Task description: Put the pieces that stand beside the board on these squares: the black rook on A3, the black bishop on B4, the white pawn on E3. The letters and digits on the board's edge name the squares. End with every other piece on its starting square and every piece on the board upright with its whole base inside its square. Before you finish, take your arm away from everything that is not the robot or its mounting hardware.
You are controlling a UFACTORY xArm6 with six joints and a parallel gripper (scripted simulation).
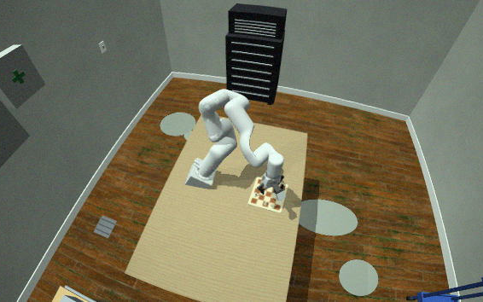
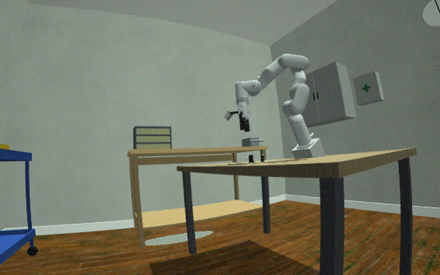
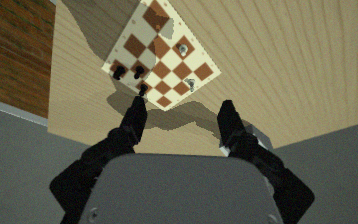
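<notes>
We hold our end effector (image 3: 182,120) fully open and empty high above the board (image 3: 161,55), near the worktop (image 3: 290,60) edge, with the dark pieces (image 3: 128,73) below its left finger.

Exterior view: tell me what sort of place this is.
Probably a workshop or lab room: a first-aid box and a cabinet on the wall, a blue cart, and an arm mounted on a table.
</notes>
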